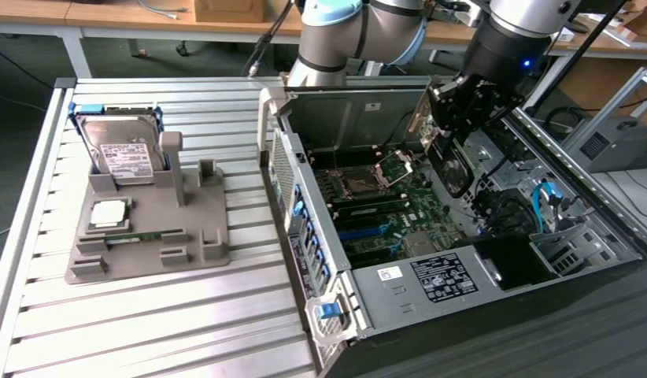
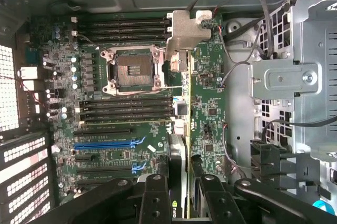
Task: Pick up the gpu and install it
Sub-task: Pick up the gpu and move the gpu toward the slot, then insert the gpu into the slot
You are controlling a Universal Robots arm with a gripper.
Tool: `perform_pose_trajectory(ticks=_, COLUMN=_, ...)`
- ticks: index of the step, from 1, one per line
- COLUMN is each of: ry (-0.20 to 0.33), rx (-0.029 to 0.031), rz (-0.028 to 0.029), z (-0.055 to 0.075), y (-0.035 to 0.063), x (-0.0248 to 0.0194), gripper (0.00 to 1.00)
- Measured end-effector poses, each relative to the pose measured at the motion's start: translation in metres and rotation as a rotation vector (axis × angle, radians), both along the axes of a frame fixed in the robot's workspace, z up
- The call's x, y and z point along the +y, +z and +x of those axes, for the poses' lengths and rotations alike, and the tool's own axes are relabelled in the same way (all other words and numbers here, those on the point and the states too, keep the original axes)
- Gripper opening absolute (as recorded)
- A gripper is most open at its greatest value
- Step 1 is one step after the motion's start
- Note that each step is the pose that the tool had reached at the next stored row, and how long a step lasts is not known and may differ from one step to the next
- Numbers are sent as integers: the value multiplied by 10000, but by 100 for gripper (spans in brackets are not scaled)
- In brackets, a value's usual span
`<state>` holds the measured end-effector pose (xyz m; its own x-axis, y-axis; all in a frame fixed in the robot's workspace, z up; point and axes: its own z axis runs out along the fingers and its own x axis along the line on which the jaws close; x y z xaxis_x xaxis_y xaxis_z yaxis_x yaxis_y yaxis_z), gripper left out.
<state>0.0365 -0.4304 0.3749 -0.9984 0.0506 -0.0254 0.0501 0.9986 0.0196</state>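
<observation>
My gripper (image 1: 457, 110) is shut on the gpu (image 1: 451, 167), a dark card with a round fan that hangs upright inside the open computer case (image 1: 408, 295), above the motherboard (image 1: 392, 209). In the wrist view the gpu (image 2: 178, 155) is seen edge-on, running away from the gripper (image 2: 181, 200), its metal bracket (image 2: 185, 32) at the far end. The black fingers (image 2: 156, 197) clamp it from both sides. It hovers beside the empty processor socket (image 2: 130, 70). The blue expansion slot (image 2: 108, 143) lies off to one side, apart from the card.
A grey fixture (image 1: 197, 236) on the slatted table at the exterior view's left holds a hard drive (image 1: 119, 150), a processor (image 1: 109, 213) and a green memory stick (image 1: 145, 235). Cables (image 2: 237, 71) and a metal drive cage (image 2: 295, 82) crowd the case beside the card.
</observation>
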Motion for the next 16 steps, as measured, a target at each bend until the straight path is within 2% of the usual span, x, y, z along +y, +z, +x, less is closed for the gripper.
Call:
perform_pose_trajectory(ticks=11, ry=6, rx=0, rz=-1, z=0, y=0, x=0, gripper=27)
perform_pose_trajectory(ticks=16, ry=497, rx=0, rz=-1, z=0, y=0, x=0, gripper=27)
